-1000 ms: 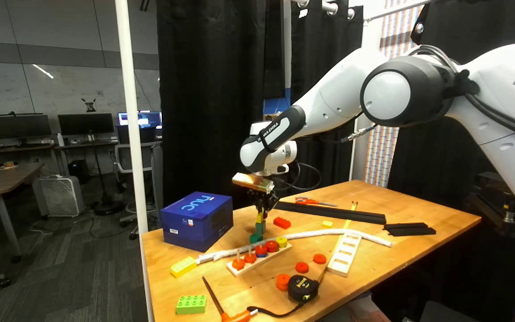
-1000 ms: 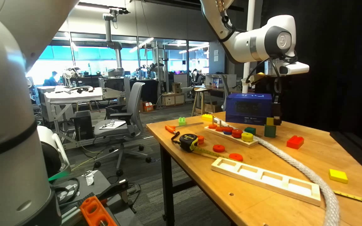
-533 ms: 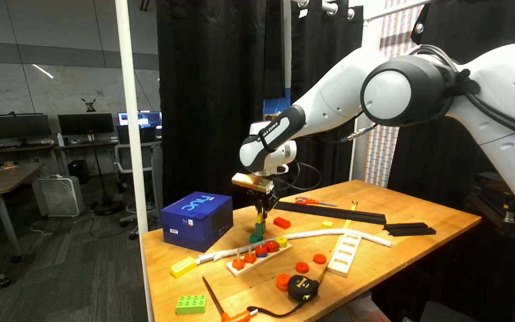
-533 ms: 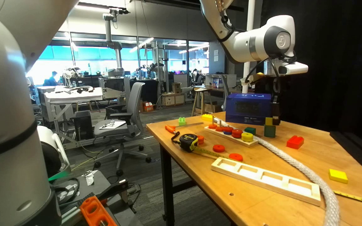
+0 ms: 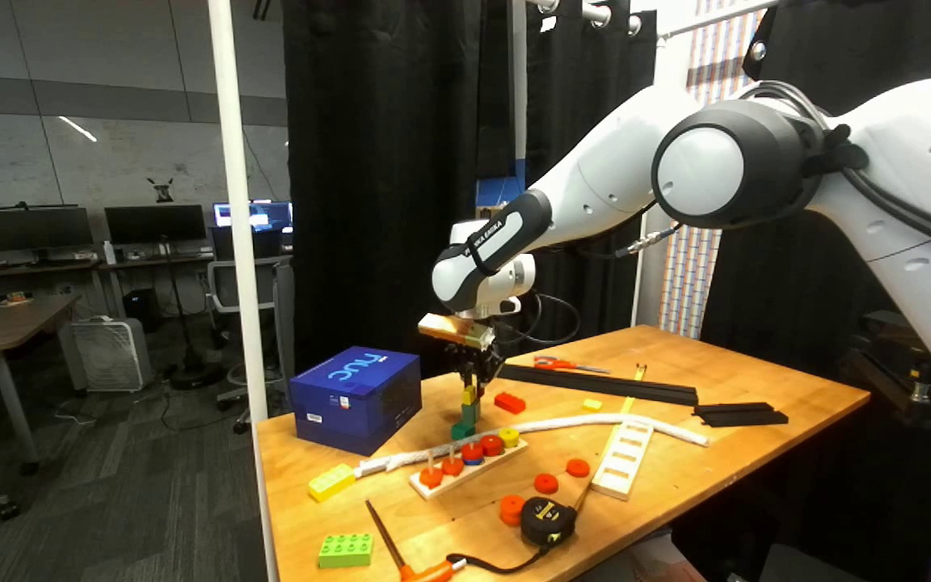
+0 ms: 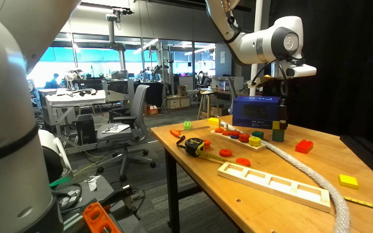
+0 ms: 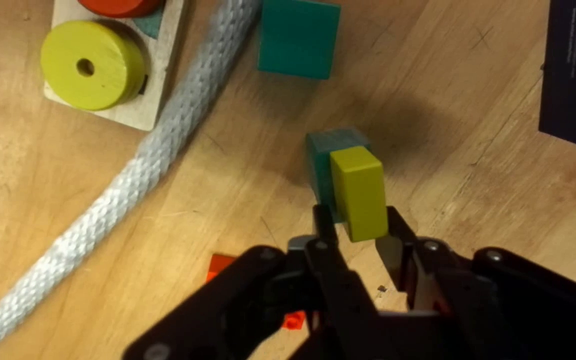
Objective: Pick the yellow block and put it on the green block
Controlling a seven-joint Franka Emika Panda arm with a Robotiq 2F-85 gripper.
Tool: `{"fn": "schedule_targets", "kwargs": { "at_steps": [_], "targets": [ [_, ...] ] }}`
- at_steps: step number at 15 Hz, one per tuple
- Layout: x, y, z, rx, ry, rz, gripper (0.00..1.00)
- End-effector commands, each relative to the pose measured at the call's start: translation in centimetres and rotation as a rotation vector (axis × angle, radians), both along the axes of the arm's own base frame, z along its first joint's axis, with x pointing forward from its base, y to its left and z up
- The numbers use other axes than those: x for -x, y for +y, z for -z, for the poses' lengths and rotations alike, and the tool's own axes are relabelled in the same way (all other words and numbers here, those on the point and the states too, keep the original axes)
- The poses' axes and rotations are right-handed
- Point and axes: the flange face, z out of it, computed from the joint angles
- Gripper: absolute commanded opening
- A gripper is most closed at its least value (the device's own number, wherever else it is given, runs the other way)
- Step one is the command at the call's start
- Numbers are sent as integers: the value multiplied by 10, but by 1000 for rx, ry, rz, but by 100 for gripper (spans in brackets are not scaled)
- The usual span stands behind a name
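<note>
Two fingers of the gripper at block width, yellow block being released from between them. It's right over the green block, toward that block's left edge in an exterior view; can't tell if they touch. Second dark-green block apart, just beside the white rope. Red brick near, partly behind the gripper in wrist view. Blue box also near, on the wooden table.

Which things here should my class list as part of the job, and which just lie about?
Part of the job:
gripper
yellow block, being released from it
green block beneath, apparently the target

Just lying about:
other green block
flat yellow block
blue box
red brick
lime-green brick
tape measure
white rope
</note>
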Motion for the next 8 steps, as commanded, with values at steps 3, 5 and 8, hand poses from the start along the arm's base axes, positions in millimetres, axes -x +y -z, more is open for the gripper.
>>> {"fn": "schedule_targets", "kwargs": {
  "at_steps": [3,5,8],
  "targets": [
    [10,2,-8,-8,27,15,76],
    [11,3,-9,-9,31,15,91],
    [12,7,-19,-1,22,5,100]
  ]
}}
